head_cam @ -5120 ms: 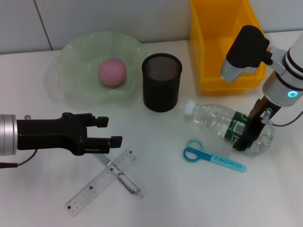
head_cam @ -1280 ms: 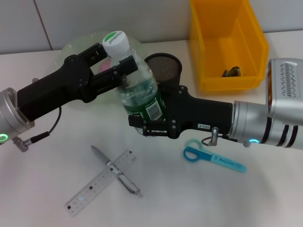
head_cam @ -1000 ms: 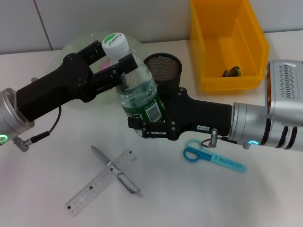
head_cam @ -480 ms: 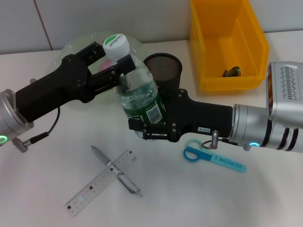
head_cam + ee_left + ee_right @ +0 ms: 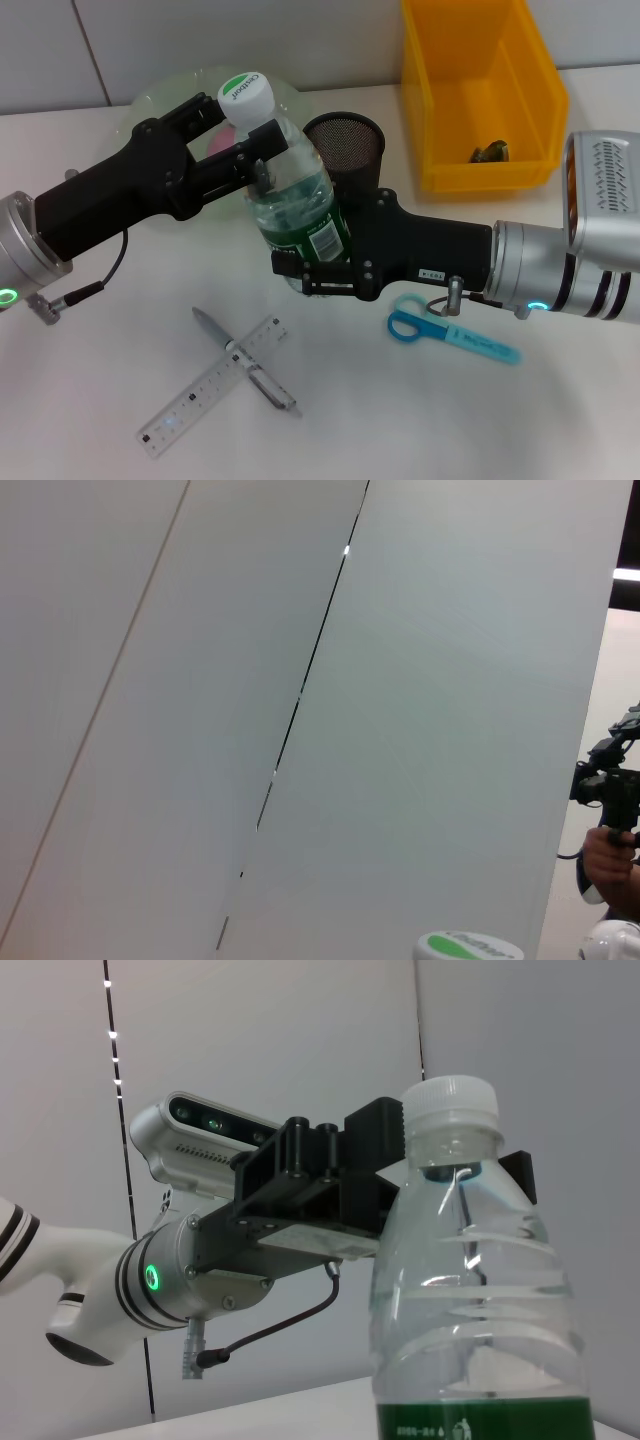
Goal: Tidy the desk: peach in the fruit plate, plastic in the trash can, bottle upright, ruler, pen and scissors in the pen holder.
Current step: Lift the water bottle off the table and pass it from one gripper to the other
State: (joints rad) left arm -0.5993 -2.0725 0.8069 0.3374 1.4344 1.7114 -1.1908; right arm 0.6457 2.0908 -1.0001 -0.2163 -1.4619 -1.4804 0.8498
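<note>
The clear bottle (image 5: 295,190) with a green label is held upright in the air above mid-desk, white cap (image 5: 468,947) on top. My right gripper (image 5: 305,265) is shut on its lower body. My left gripper (image 5: 243,128) is open around the neck just under the cap, and shows behind the bottle (image 5: 470,1290) in the right wrist view. The peach is almost wholly hidden behind my left arm in the green fruit plate (image 5: 180,82). The black mesh pen holder (image 5: 355,150) stands behind the bottle. Ruler (image 5: 210,385) and pen (image 5: 245,362) lie crossed at the front; blue scissors (image 5: 450,335) lie at the right. Crumpled plastic (image 5: 488,152) sits in the yellow trash can (image 5: 480,90).
The wall runs close behind the plate and bin. Both arms cross the middle of the desk, the left from the left edge and the right from the right edge above the scissors.
Five seconds ago the bottle lay on its side at the right in my right gripper. It now is held upright in the air above mid-desk by my right gripper alone; over the last second almost nothing moved.
</note>
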